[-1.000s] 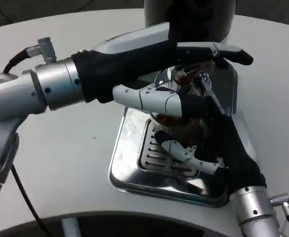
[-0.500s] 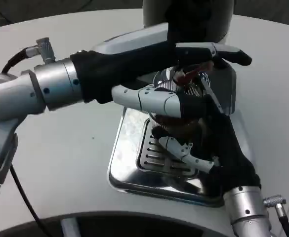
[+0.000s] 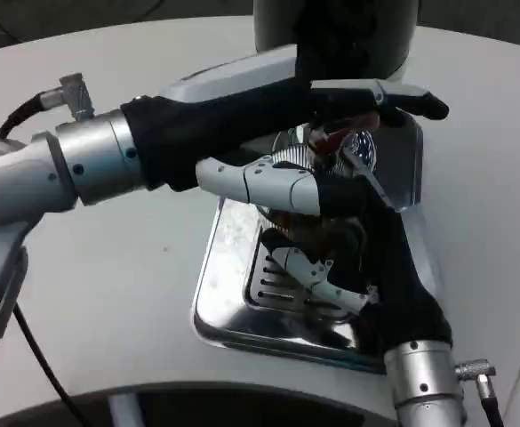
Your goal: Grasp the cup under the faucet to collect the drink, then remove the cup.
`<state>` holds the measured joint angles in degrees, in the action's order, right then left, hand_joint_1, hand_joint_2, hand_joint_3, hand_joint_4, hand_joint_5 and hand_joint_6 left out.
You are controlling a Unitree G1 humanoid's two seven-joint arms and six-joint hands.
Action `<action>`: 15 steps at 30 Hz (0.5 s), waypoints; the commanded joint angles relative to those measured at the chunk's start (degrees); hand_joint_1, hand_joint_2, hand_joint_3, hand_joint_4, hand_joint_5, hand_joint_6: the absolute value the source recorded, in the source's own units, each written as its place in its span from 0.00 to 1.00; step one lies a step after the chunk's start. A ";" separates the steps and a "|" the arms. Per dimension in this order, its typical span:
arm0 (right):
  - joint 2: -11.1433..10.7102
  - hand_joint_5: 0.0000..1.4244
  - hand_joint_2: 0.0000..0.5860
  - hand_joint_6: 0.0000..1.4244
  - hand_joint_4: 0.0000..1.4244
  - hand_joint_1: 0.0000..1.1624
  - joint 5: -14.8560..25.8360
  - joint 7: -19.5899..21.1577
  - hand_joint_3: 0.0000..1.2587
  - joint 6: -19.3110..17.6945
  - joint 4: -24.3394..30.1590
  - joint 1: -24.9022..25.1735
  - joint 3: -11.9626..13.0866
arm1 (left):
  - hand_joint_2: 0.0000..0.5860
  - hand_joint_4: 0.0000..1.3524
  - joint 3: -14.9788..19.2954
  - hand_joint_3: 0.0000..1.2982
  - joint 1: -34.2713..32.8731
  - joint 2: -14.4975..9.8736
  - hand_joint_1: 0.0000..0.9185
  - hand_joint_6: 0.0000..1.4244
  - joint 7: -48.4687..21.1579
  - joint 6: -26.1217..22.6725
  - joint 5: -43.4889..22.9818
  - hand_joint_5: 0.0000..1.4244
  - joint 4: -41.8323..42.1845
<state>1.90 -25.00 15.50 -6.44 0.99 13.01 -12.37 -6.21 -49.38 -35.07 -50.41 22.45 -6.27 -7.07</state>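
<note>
A brownish see-through cup (image 3: pixel 320 233) is held above the slotted grate of the shiny drip tray (image 3: pixel 220 294), under the chrome faucet (image 3: pixel 353 147) with its red lever (image 3: pixel 338 138). My right hand (image 3: pixel 366 267) comes in from the lower right and grips the cup, with the white fingers (image 3: pixel 317 271) wrapped round its near side. My left hand (image 3: pixel 268 84) reaches across from the left. Its fingers (image 3: pixel 380 93) lie stretched over the faucet's top and its thumb (image 3: pixel 260 182) runs below it. The hands hide most of the cup, and whether the left hand clamps the lever.
The dark body of the drink dispenser (image 3: pixel 335 27) rises at the back behind the faucet. The white round table (image 3: pixel 108 267) spreads to the left of the tray. A cable (image 3: pixel 37 356) hangs by my left forearm.
My right forearm and hand have slid a little to the left above the tray, still around the cup. The left hand stays over the faucet. The whole view has shifted slightly.
</note>
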 commanded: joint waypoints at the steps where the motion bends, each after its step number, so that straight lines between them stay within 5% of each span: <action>1: 0.86 0.27 0.39 0.06 0.24 0.68 -0.76 1.61 0.21 -1.03 -0.96 -1.75 -0.99 | 0.15 0.06 1.36 0.08 2.94 -0.67 0.00 0.12 0.42 -0.17 0.31 0.11 0.53; 15: 1.62 0.34 0.39 0.10 0.29 0.68 -2.41 5.61 0.28 -2.80 -0.74 -2.89 -1.63 | 0.14 0.08 8.19 0.09 5.69 3.26 0.00 0.14 7.04 2.99 -3.35 0.14 3.16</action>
<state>2.89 -27.31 20.40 -8.62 0.40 11.97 -13.69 0.01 -44.91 -32.36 -45.53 23.97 -8.63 -5.04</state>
